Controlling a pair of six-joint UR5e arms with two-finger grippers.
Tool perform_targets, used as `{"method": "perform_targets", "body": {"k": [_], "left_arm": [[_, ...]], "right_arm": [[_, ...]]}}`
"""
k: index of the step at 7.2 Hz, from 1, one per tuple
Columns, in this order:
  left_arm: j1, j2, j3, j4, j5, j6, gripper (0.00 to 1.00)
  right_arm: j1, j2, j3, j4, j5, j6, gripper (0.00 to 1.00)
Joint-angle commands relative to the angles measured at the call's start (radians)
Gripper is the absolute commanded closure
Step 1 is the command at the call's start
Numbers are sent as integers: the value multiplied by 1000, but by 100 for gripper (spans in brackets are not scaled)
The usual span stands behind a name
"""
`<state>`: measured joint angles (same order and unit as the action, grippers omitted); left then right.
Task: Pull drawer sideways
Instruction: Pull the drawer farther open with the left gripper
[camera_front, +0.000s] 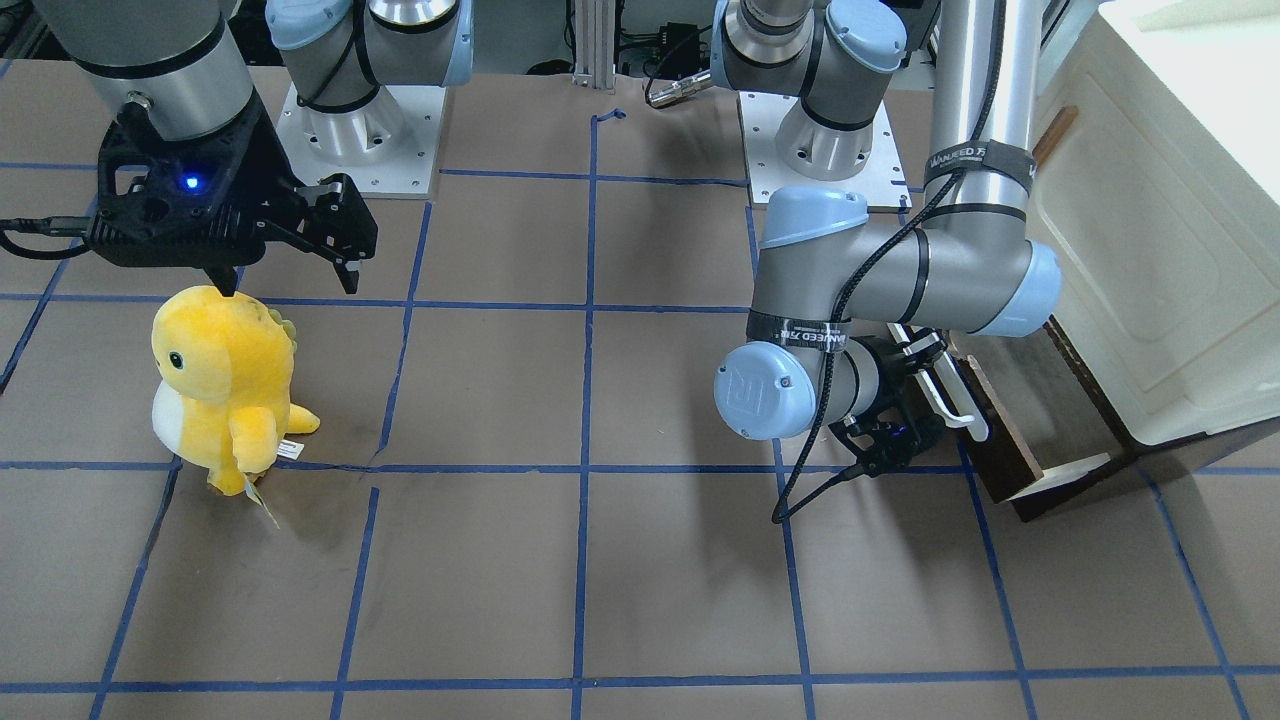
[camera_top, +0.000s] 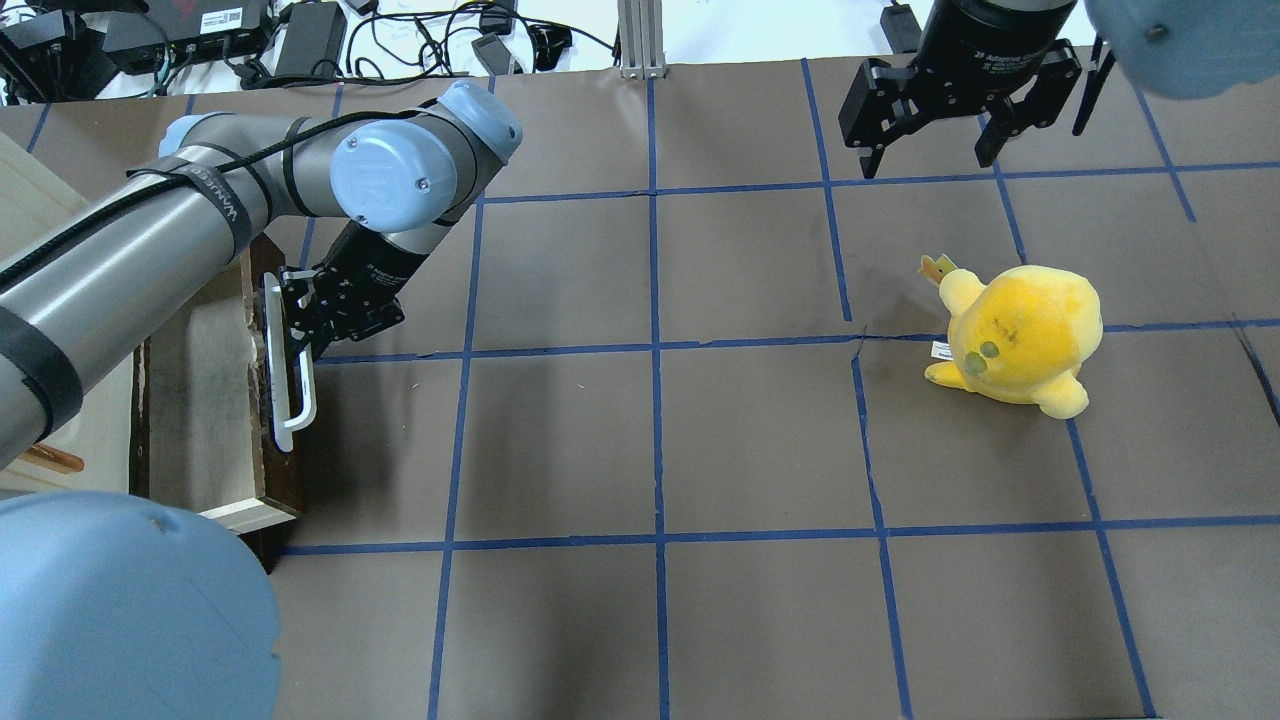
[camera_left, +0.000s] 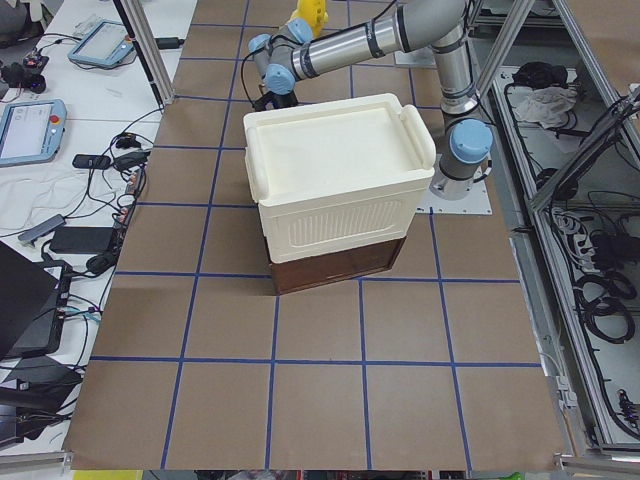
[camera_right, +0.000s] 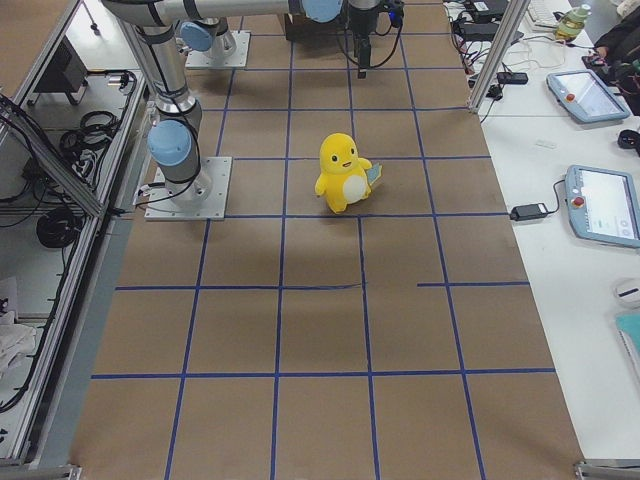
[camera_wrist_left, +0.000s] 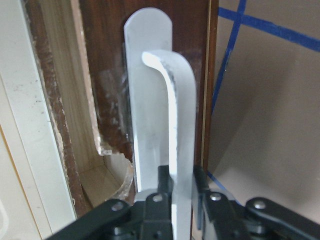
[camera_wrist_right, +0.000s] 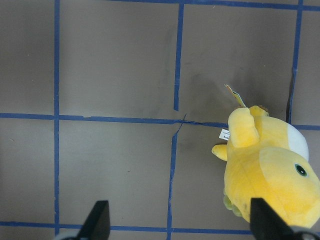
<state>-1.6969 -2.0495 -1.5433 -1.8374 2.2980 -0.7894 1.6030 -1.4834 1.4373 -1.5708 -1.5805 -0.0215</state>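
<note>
The dark brown wooden drawer (camera_top: 200, 400) sits lower left in our overhead view, partly out. We clench the left gripper (camera_top: 290, 340) on its long white bar handle (camera_top: 292, 405) to pull, leaving the right gripper (camera_top: 926, 162) spread and idle, upper right.

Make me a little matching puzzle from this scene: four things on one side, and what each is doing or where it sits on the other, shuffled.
Things
1. white bar handle
2. right gripper
3. yellow plush toy
4. cream-white cabinet

States
A. standing upright on the table
B. open, holding nothing
C. sitting over the partly pulled-out drawer
D. pinched by the fingers of the left gripper

Pairs: 1-D, 2-B, 3-A, 4-C
</note>
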Motion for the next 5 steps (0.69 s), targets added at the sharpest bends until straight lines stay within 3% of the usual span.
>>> {"method": "perform_targets", "body": {"k": [1,5], "left_arm": [[-4,-1,8,0,-5,-5,94],[-18,-9,11,3,-8,-16,94]], "right_arm": [[0,0,0,0,-1,-2,0],[0,0,0,0,0,0,0]]}}
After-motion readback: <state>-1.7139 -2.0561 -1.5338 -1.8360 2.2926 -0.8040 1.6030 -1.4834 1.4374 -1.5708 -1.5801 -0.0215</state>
